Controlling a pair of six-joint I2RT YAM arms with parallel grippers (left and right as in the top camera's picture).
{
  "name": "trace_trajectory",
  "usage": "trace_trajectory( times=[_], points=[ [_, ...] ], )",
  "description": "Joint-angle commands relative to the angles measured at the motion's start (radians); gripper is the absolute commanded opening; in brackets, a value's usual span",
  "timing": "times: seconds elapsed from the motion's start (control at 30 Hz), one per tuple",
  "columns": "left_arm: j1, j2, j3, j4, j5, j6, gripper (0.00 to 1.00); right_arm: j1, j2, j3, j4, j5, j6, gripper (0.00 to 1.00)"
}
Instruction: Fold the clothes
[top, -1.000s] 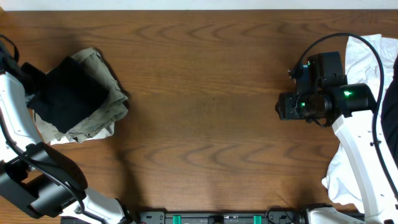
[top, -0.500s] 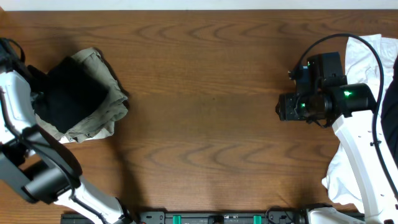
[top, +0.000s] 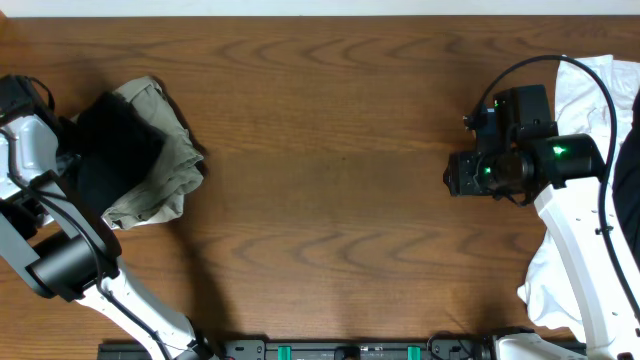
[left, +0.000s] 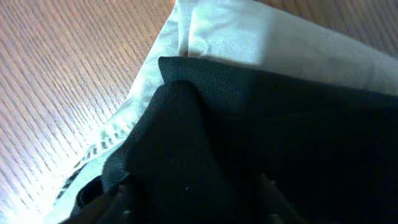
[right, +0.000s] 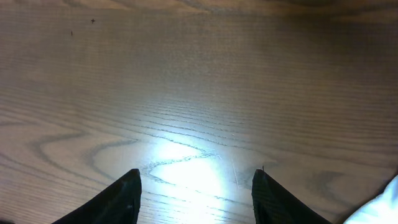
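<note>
1. Brown wood-grain table: fills the overhead view, bare across its middle.
2. White crumpled fabric garment: heaped at the table's right edge, partly under the white right arm. The right wrist view catches only a corner of it, low at the right.
3. Olive-grey rumpled garment: lies at the table's left end, its long axis running roughly from the far edge to the near edge, slightly slanted.
4. Black folded garment: lies on the olive-grey garment's left half, set cornerwise with one corner pointing right. The left arm meets its left side. Only the left wrist view shows its fine mesh weave and a stitched pale hem under its edge.
5. Left gripper: seen in the overhead view, but only dimly in the left wrist view, right over the black folded garment. Its fingers stand apart, and a raised fold of the cloth sits between them.
6. Right gripper: its fingers stand apart over bare wood with nothing between them, well apart from the left-hand pile and near the white garment.
</note>
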Motion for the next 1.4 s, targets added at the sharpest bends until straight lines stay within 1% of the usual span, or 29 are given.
trace_trajectory(
  times=[0.0,0.07,0.13,0.23,0.3,0.4,0.5,0.6,0.73,0.8,0.87,0.9,1.03,1.1,1.2,1.27,1.37],
  points=[
    [0.005,0.021,-0.01,-0.002,0.022,0.019,0.74,-0.015,-0.002,-0.002,0.002,0.01,-0.01,0.56],
    [0.005,0.016,-0.01,-0.002,0.039,0.056,0.81,-0.015,-0.002,-0.002,0.003,0.01,-0.01,0.56],
    [0.005,0.006,-0.008,-0.002,0.073,0.071,0.83,-0.015,-0.002,-0.002,0.005,0.01,-0.01,0.56],
    [0.005,-0.027,0.004,-0.001,0.113,0.095,0.95,-0.015,-0.002,-0.002,0.013,0.01,-0.01,0.56],
    [0.004,-0.063,0.012,0.0,0.116,0.115,0.99,-0.015,-0.002,-0.002,0.018,0.011,-0.01,0.57],
    [0.003,-0.136,0.025,0.006,0.115,0.15,0.98,-0.015,-0.002,-0.002,0.021,0.014,-0.01,0.58],
    [0.003,-0.229,0.036,0.007,0.115,0.153,0.98,-0.015,-0.002,-0.002,0.027,0.018,-0.01,0.59],
    [-0.001,-0.327,0.037,0.009,0.116,0.153,0.98,-0.015,-0.002,-0.002,0.031,0.018,-0.01,0.64],
    [-0.036,-0.436,0.037,-0.013,0.138,0.169,0.98,-0.015,-0.002,-0.002,0.048,0.017,-0.01,0.76],
    [-0.071,-0.475,0.037,-0.025,0.176,0.185,0.98,-0.015,-0.002,-0.002,0.065,0.017,-0.01,0.88],
    [-0.127,-0.502,0.037,-0.043,0.18,0.216,0.98,-0.015,-0.002,-0.002,0.087,0.017,-0.01,0.96],
    [-0.163,-0.513,0.037,-0.053,0.179,0.245,0.98,-0.015,-0.002,-0.002,0.099,0.017,-0.01,0.99],
    [-0.312,-0.528,0.037,-0.083,0.179,0.315,0.98,-0.015,-0.002,-0.002,0.159,0.017,-0.01,0.99],
    [-0.401,-0.528,0.037,-0.102,0.179,0.315,0.98,-0.015,-0.002,-0.002,0.2,0.018,-0.01,0.99],
    [-0.496,-0.528,0.037,-0.123,0.175,0.314,0.98,-0.015,-0.003,-0.002,0.277,0.036,-0.01,0.99],
    [-0.541,-0.527,0.037,-0.123,0.174,0.314,0.98,-0.015,-0.003,-0.002,0.319,0.052,-0.01,0.99],
    [-0.576,-0.527,0.037,-0.136,0.172,0.314,0.98,-0.015,-0.003,-0.002,0.328,0.061,-0.032,0.99]
  ],
)
